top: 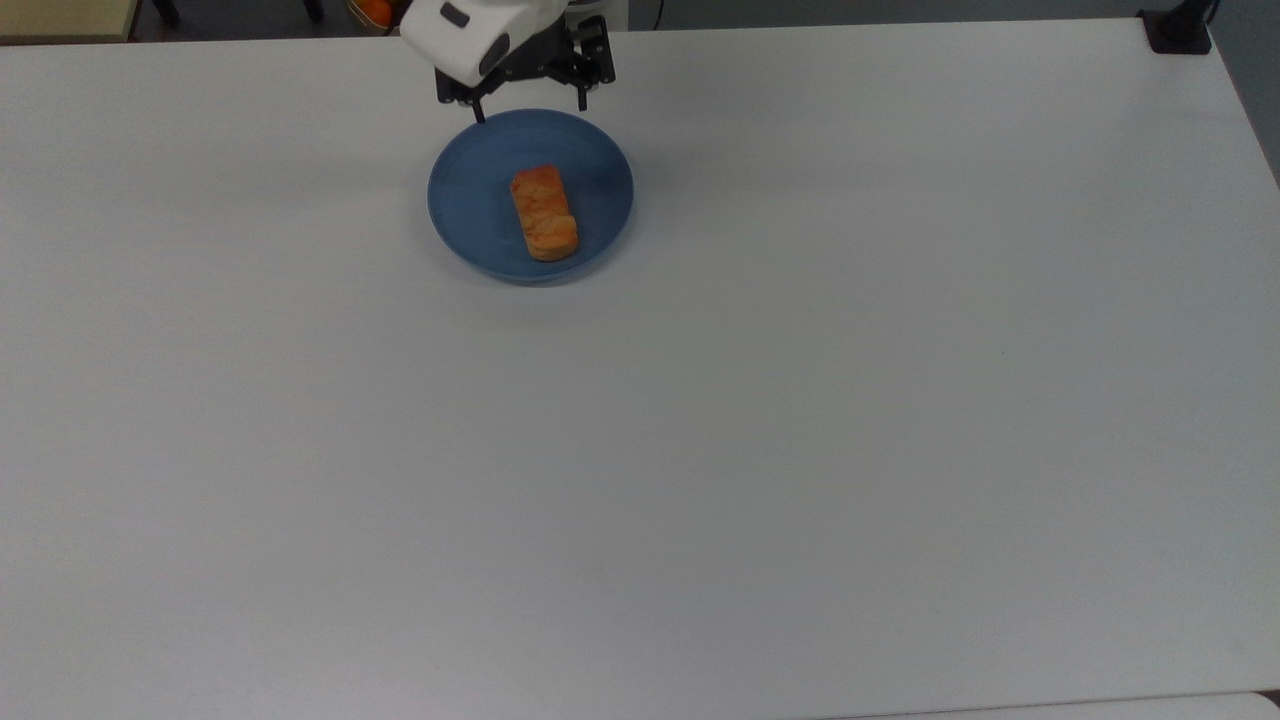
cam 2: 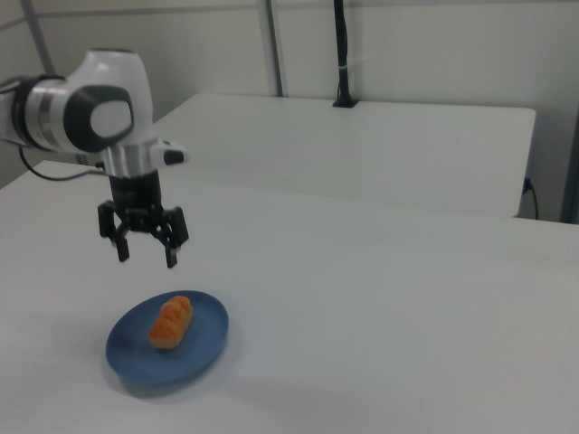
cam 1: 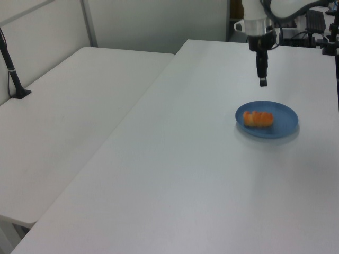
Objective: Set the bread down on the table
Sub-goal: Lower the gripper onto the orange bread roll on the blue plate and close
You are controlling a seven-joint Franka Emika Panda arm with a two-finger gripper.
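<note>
The bread (top: 545, 213) (cam 1: 258, 118) (cam 2: 171, 321), a small golden-orange loaf, lies on a round blue plate (top: 470, 195) (cam 1: 283, 123) (cam 2: 204, 344) on the white table (top: 800, 400) (cam 1: 185, 174) (cam 2: 380, 298). My gripper (top: 532, 106) (cam 1: 261, 80) (cam 2: 145, 256) hangs open in the air above the plate's far rim, at the top view's upper side of the bread. Its fingers point down, spread wide and hold nothing. They are apart from the bread.
A second white table (cam 1: 69, 121) (cam 2: 362, 145) adjoins this one, with a black pole (cam 1: 11, 69) (cam 2: 342, 54) clamped to it. A black clamp (top: 1178, 30) sits at the table's corner in the top view's upper right. Wide bare tabletop surrounds the plate.
</note>
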